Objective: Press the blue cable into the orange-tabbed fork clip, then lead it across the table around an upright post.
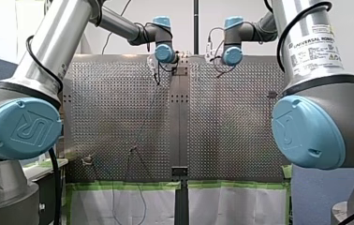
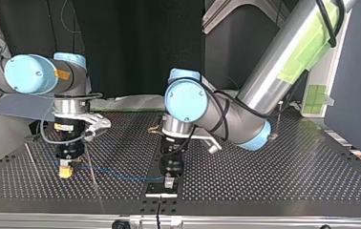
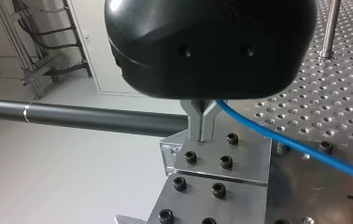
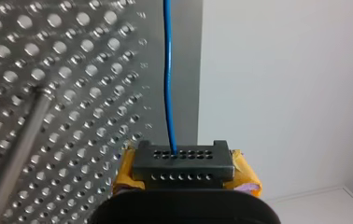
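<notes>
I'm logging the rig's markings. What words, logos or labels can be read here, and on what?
"UNIVERSAL ROBOTS": white label on my right arm.
"UR" logo: blue joint cap of my left arm.
The label's smaller print: too small to read.

The perforated metal bench (image 2: pixel 274 167) carries a blue cable (image 3: pixel 305 148) lying across it, an upright post (image 3: pixel 329 28), and a bolted plate (image 3: pixel 240 163) at its edge.

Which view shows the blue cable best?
The left wrist view: the blue cable runs clear and close by the fork clip. The right wrist view shows a short length rising from my right gripper; the top view only a faint line; the front view nothing clear.
</notes>
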`<state>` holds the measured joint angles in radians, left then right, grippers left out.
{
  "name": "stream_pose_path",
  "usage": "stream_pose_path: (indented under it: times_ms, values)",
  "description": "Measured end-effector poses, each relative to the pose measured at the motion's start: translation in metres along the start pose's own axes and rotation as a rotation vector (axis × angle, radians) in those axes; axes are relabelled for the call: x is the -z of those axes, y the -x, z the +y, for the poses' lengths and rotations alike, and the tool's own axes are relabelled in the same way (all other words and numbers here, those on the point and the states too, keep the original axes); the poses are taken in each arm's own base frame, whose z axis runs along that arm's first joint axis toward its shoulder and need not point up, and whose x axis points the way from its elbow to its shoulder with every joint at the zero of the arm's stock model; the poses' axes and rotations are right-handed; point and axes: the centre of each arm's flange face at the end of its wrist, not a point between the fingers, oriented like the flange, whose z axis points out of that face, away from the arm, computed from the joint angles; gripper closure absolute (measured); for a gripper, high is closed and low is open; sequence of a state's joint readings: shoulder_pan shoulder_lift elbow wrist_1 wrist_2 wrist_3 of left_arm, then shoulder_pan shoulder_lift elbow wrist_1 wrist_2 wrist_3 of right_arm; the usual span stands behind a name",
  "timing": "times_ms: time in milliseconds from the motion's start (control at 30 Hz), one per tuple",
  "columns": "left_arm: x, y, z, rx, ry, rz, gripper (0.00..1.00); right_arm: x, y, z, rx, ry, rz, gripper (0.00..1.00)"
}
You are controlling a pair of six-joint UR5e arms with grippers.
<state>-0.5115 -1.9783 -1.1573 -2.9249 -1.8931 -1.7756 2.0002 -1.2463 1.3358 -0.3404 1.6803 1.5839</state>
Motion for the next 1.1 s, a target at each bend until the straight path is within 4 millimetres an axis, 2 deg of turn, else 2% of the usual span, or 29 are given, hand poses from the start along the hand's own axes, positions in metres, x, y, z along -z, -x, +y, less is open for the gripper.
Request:
stream_pose_path:
  times_ms: [167, 367, 567, 867, 1100]
  values:
    - [-0.005, -0.012, -0.006, -0.005, -0.008, 0.032, 1.0, -0.002, -0.003, 0.008, 0.0, 0.012, 0.001, 1.0]
    - [-0.007, -0.015, -0.012, -0.004, -0.015, 0.049, 1.0, -0.005, -0.002, 0.02, 0.004, 0.031, -0.006, 1.0]
    - [-0.013, -0.022, -0.025, 0.033, -0.049, 0.062, 1.0, -0.008, -0.001, 0.035, 0.002, 0.053, -0.009, 1.0]
    - [-0.02, -0.045, -0.05, 0.058, -0.082, 0.098, 1.0, -0.013, 0.0, 0.061, 0.01, 0.09, -0.016, 1.0]
    - [-0.027, -0.038, -0.07, 0.099, -0.114, 0.074, 1.0, -0.016, 0.0, 0.078, 0.017, 0.116, -0.018, 1.0]
